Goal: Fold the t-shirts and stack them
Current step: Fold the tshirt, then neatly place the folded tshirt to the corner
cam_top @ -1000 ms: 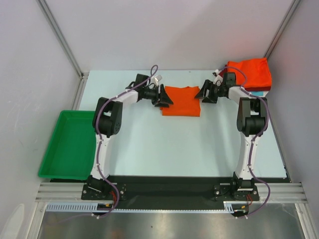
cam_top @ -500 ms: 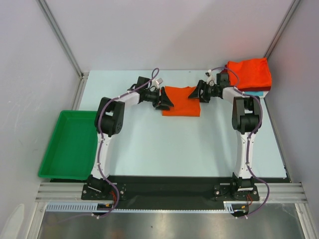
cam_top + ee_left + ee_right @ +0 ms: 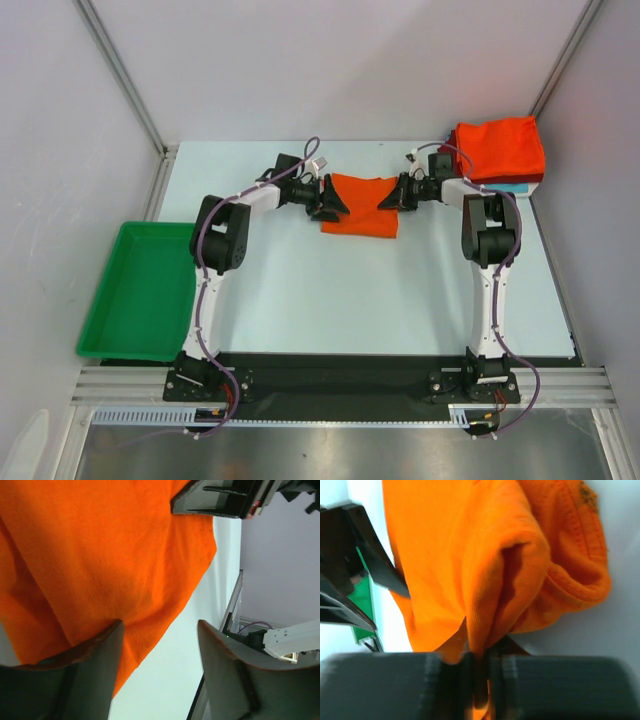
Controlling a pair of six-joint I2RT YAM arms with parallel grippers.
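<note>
The green tray (image 3: 140, 290) is lying just beside the left edge of the table (image 3: 300, 290). Toward the middle of the far edge, the left gripper (image 3: 328, 197) is sitting at the left side of the orange t-shirt (image 3: 362, 205), its jaws spread wide with one finger (image 3: 75, 680) over the cloth and nothing gripped. At the shirt's right side, the right gripper (image 3: 392, 200) is pinching a bunched fold tight, while the stack of folded t-shirts (image 3: 500, 148) is resting in the far right corner.
</note>
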